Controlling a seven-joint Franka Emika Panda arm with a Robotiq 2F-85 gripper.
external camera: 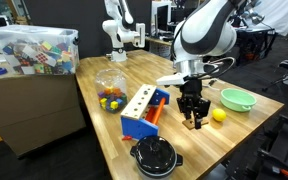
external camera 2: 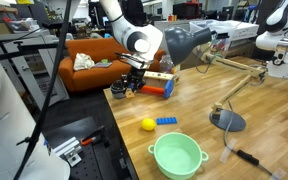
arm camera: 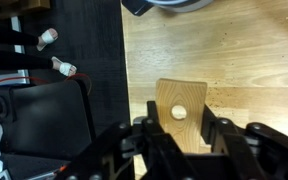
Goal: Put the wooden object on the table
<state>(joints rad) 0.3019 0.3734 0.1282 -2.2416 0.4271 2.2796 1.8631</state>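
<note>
The wooden object (arm camera: 179, 98) is a small flat block of pale brown wood with a round hole in its face. In the wrist view it stands between my gripper's (arm camera: 179, 128) two fingers, which are shut on its sides. In an exterior view my gripper (external camera: 191, 120) hangs low over the light wooden table (external camera: 239, 135), near the front edge, with the block's lower end close to the tabletop; I cannot tell if it touches. In an exterior view my gripper (external camera 2: 132, 86) is at the table's (external camera 2: 219, 105) far left end.
A blue-and-orange toy box (external camera: 144, 112) lies just beside my gripper. A yellow ball (external camera: 219, 115) and a green bowl (external camera: 237, 99) sit on the other side. A black pot (external camera: 155, 156) stands at the front. The table edge (arm camera: 124, 90) runs close by.
</note>
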